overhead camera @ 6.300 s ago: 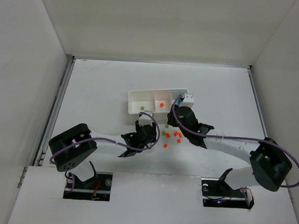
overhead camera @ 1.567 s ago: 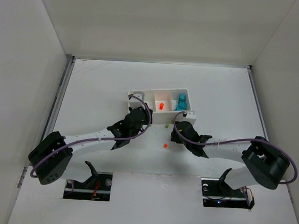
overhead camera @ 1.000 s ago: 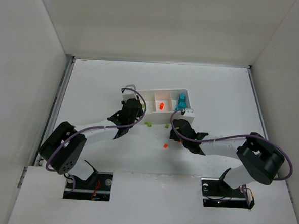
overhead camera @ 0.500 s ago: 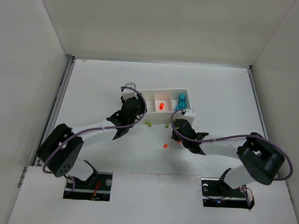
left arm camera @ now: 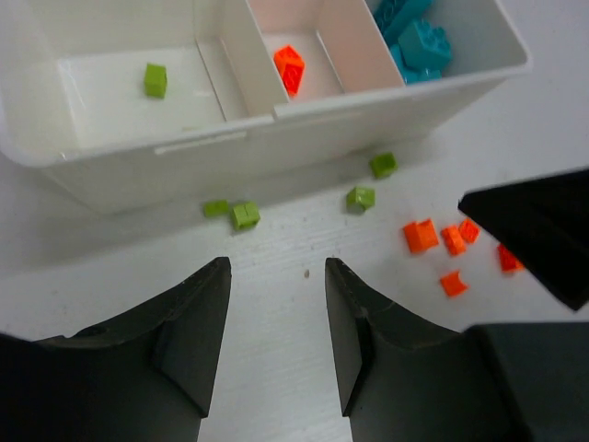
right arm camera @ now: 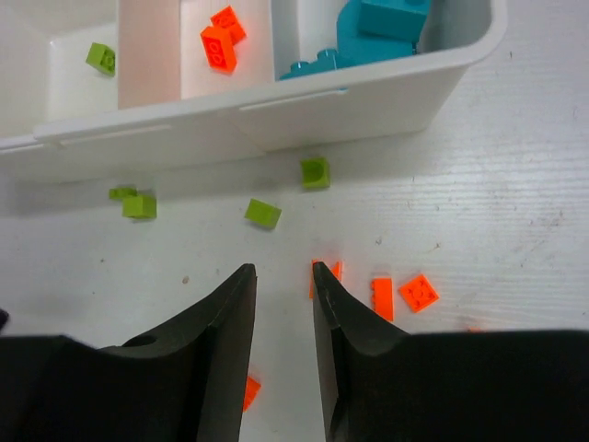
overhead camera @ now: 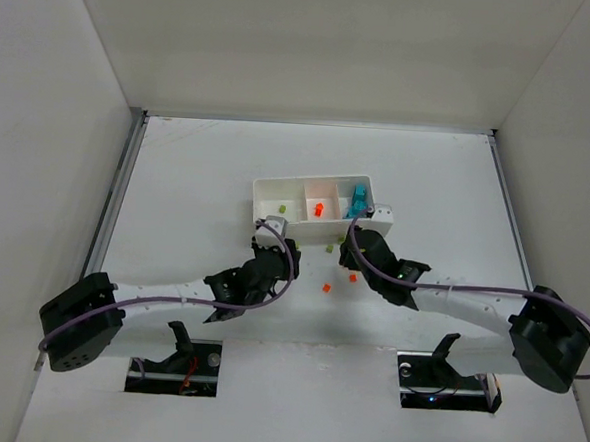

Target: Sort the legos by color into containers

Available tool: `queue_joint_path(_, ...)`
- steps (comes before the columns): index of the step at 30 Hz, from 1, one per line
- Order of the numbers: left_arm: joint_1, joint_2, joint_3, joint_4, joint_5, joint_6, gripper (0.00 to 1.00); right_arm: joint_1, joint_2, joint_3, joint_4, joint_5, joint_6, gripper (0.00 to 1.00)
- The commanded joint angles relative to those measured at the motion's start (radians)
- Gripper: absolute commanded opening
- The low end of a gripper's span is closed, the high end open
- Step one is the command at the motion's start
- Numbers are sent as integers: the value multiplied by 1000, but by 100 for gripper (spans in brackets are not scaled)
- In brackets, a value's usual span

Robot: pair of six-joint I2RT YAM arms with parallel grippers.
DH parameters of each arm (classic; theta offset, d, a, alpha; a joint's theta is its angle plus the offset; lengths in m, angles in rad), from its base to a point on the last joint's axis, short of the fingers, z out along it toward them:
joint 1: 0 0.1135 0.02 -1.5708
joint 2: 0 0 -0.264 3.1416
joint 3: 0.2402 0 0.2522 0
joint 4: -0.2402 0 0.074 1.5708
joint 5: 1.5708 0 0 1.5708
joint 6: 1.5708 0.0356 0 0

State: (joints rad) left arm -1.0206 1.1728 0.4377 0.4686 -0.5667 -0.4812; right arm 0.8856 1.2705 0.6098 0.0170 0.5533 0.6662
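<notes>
L gripper (left arm camera: 276,273) & R gripper (right arm camera: 283,273) both narrowly parted, empty (loose legos (right arm camera: 419,292) beside tray (right arm camera: 368,97)).

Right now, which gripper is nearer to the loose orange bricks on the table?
Right. The right gripper is right at the loose orange bricks, one lying beside its fingertip. The left gripper stands off to their left, closer to two green bricks.

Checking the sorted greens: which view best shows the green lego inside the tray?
Left wrist: the green lego lies unobstructed on the compartment floor. Right wrist shows it near the frame edge; overhead it's too small.
</notes>
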Motion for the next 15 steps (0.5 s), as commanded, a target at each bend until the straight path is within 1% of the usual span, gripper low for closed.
queue_joint_path(1, -68, -32, -28, -2, -107, -20, 42, 2, 29, 47, -45, 22, -25, 43)
queue_joint_path(2, -81, -39, -30, -5, -117, -22, 42, 2, 45, 44, -40, 22, -20, 47)
queue_joint_path(5, -106, -64, -39, -7, -128, -30, 42, 6, 104, 42, -31, 14, -7, 53)
queue_joint_path(7, -111, -67, -40, -8, -118, -36, 42, 8, 142, 45, -26, 10, 7, 53)
queue_joint_path(9, -121, -67, -45, -13, -116, -36, 42, 8, 179, 53, -25, 11, 12, 52)
queue_joint_path(13, -134, -76, -63, -15, -118, -56, 42, 2, 237, 54, -8, 10, 16, 46)
queue_joint_path(15, -135, -82, -68, -22, -114, -62, 42, -1, 263, 61, 6, 10, 13, 41)
